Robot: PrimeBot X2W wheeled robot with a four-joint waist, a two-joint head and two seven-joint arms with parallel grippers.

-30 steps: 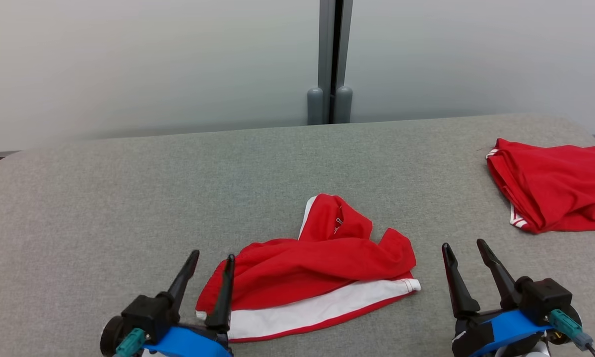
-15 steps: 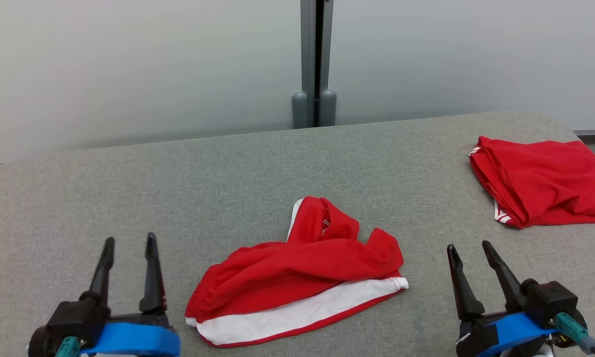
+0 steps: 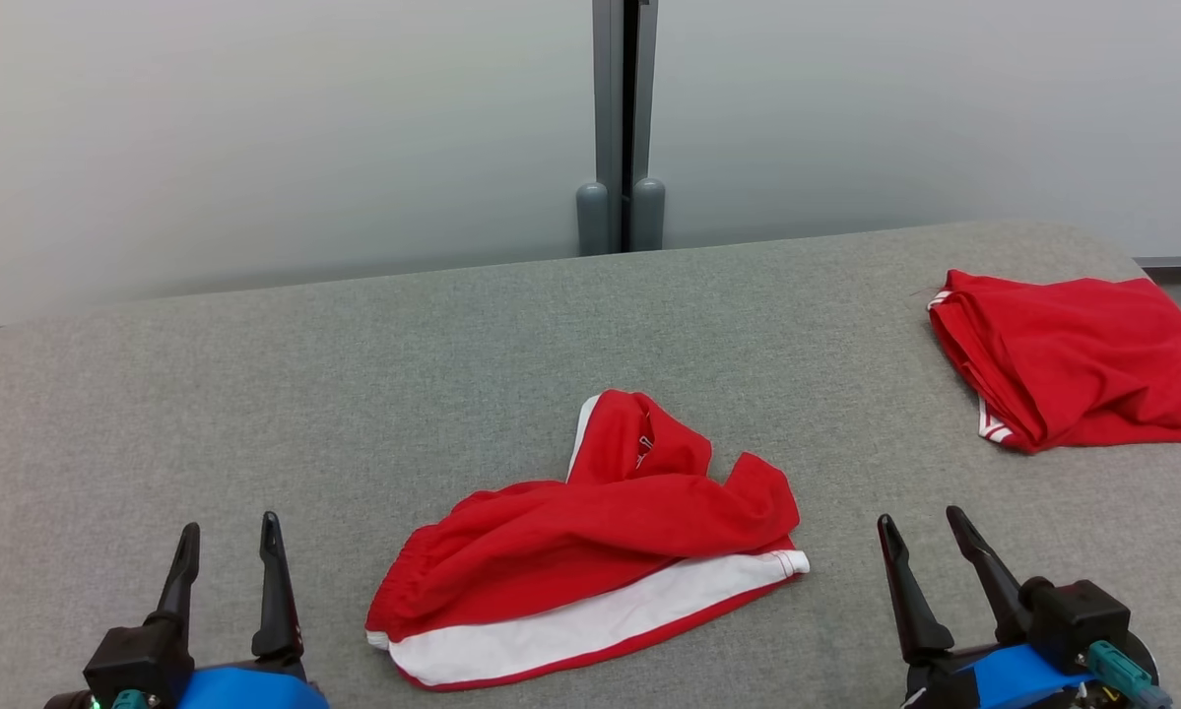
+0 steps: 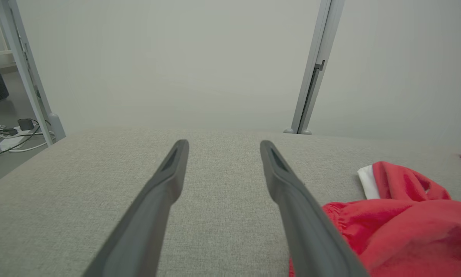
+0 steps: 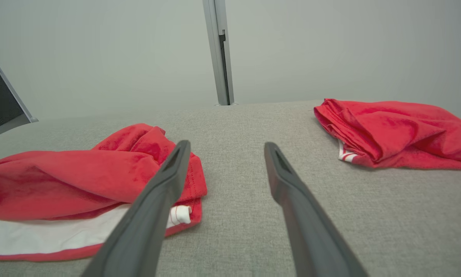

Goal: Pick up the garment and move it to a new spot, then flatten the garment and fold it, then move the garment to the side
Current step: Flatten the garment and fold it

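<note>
A crumpled red garment (image 3: pixel 600 551) with a broad white band lies near the front middle of the grey table (image 3: pixel 354 374). In the left wrist view the garment (image 4: pixel 407 227) sits at the lower right; in the right wrist view the garment (image 5: pixel 80 181) lies at the left. My left gripper (image 3: pixel 228 533) stands open at the lower left, well left of the cloth and apart from it. At the lower right my right gripper (image 3: pixel 921 523) is open too, a little right of the garment's white hem. Nothing is between either pair of fingers.
A second red garment (image 3: pixel 1073 359), folded with white stripes at its edge, lies at the table's far right; it also shows in the right wrist view (image 5: pixel 395 132). A grey post (image 3: pixel 622 118) stands behind the table. Cables (image 4: pixel 7 136) lie on the floor off the table's left.
My left gripper has drawn away from the garment's left end, out to the left and back toward me. The camera shifted, so the scene slid left. The right gripper barely moved.
</note>
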